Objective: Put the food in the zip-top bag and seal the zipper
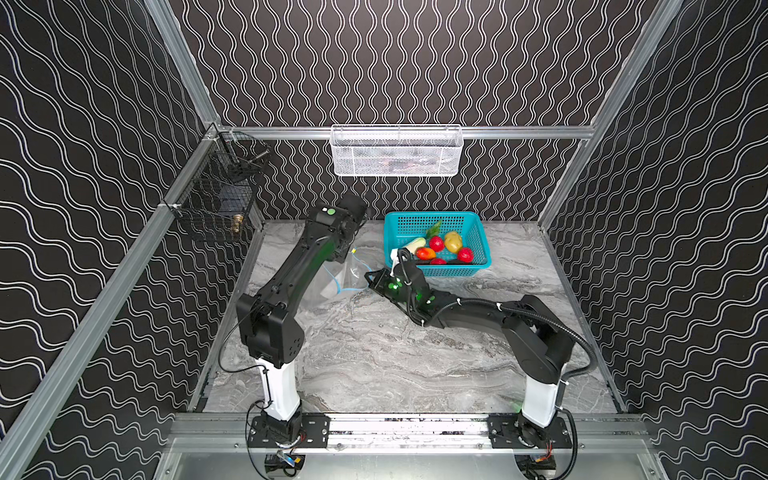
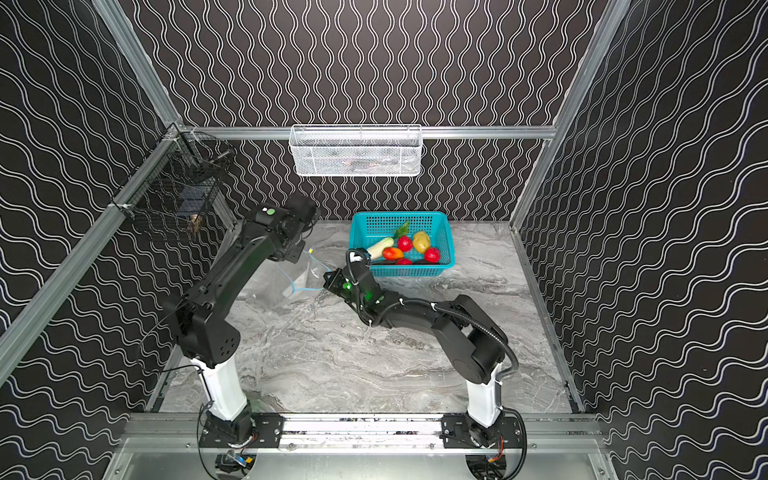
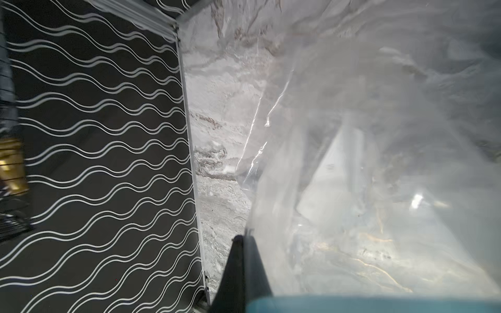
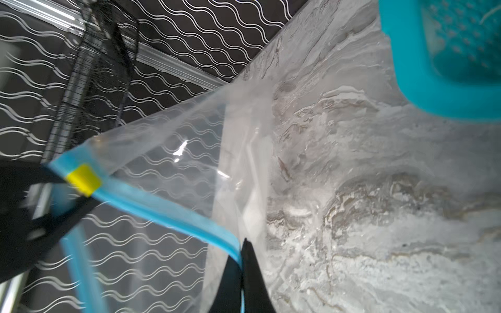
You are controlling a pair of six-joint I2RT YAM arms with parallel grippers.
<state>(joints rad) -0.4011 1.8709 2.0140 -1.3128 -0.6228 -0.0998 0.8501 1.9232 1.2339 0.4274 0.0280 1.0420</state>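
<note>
The clear zip-top bag (image 1: pixel 332 277) (image 2: pixel 291 276) hangs between both grippers, left of the teal basket (image 1: pixel 428 215). My left gripper (image 3: pixel 244 236) is shut on the bag's edge beside the yellow slider (image 4: pixel 84 180) (image 1: pixel 354 251). Its black fingers (image 4: pixel 27 172) show in the right wrist view. My right gripper (image 4: pixel 243 244) (image 1: pixel 368 277) is shut on the light blue zipper (image 4: pixel 168 214), holding the mouth apart. The food lies in the basket: red round ones (image 1: pixel 436 243), a potato (image 1: pixel 453 241), a white-green long one (image 1: pixel 415 245) and a leafy green (image 1: pixel 434 228). The bag (image 3: pixel 352 162) looks empty.
A white mesh basket (image 1: pixel 397 151) hangs on the back rail. A black wire cage (image 1: pixel 216 199) is fixed to the left wall, close to the left arm. Marble tabletop (image 1: pixel 395 353) spreads toward the front edge.
</note>
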